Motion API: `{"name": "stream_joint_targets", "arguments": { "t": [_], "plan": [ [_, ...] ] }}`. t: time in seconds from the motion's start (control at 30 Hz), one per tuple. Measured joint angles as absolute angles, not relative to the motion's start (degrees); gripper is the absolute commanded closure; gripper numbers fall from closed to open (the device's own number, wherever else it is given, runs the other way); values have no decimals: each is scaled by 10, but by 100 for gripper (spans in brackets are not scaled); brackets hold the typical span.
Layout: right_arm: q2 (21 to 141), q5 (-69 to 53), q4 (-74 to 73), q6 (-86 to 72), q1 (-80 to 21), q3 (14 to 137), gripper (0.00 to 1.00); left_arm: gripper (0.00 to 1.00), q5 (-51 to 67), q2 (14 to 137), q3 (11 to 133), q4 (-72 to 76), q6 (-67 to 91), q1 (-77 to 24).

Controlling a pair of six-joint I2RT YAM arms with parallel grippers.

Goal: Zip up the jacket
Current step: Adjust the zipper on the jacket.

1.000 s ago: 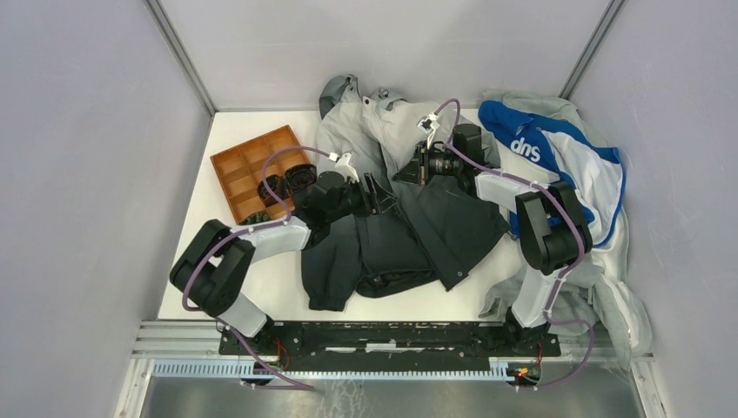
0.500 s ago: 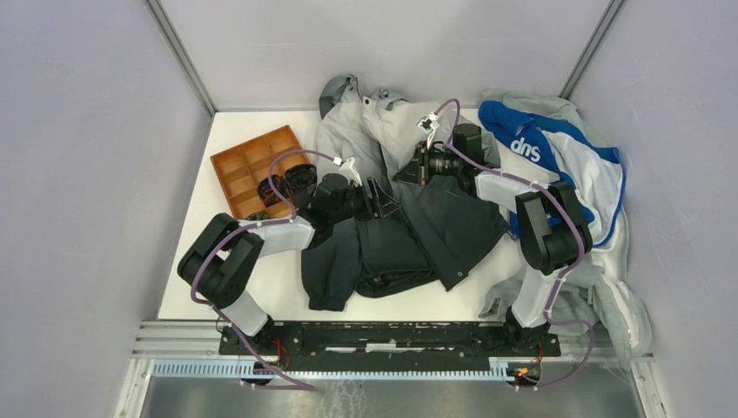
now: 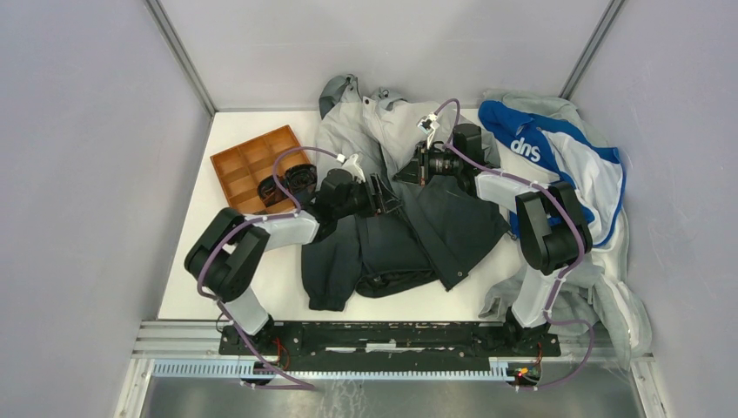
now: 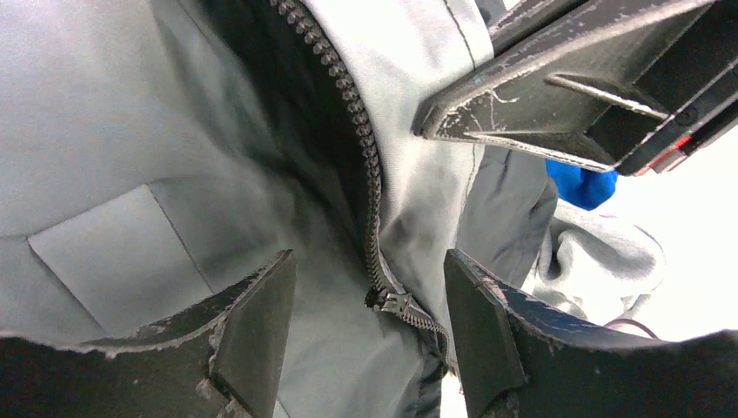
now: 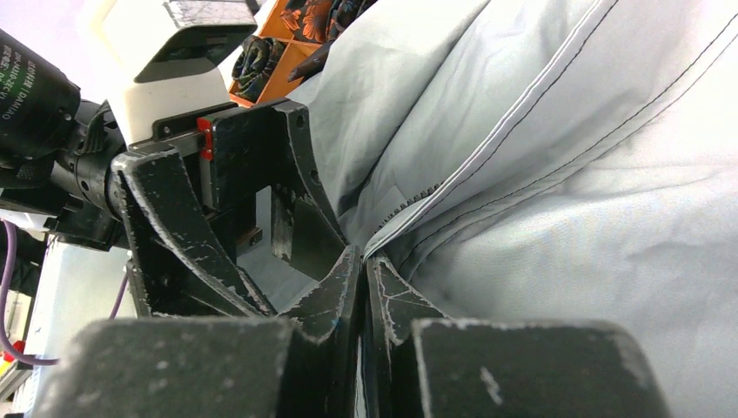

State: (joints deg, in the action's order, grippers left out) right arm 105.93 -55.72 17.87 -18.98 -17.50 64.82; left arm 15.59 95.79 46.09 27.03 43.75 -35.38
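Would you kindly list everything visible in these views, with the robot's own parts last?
jacket: one, light grey fading to charcoal, spread mid-table
zipper: one, dark, jacket front
tray: one, orange-brown, table's far left
dark rolled items: at least two, in tray
blue-and-white garment: one, far right
sweatshirt: one, light grey, near right edge
table: one, white, beneath the clothes
left end effector: one, black, open astride the zipper
right end effector: one, black, shut on jacket's front edge

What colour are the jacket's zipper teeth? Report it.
The zipper teeth are black, on the light grey jacket; clearest in the left wrist view.
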Motion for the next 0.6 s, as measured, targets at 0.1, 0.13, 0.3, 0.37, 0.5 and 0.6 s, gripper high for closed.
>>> {"name": "stream_joint_targets", "arguments": {
  "t": [0.1, 0.13, 0.3, 0.37, 0.5, 0.6],
  "plan": [
    [1059, -557, 178, -190, -175, 648, 89, 35, 155, 969, 472, 261, 439, -354],
    [1059, -557, 179, -190, -175, 648, 89, 38, 155, 972, 476, 256, 439, -354],
    [1059, -558, 178, -190, -175, 648, 89, 49, 153, 982, 491, 237, 439, -353],
    [1059, -558, 178, -190, -175, 648, 89, 52, 153, 989, 503, 231, 439, -350],
    [1059, -561, 178, -189, -175, 648, 88, 60, 156, 1000, 518, 223, 439, -344],
    [1058, -563, 172, -183, -175, 648, 86, 90, 161, 1008, 533, 216, 439, -340]
  ]
}}
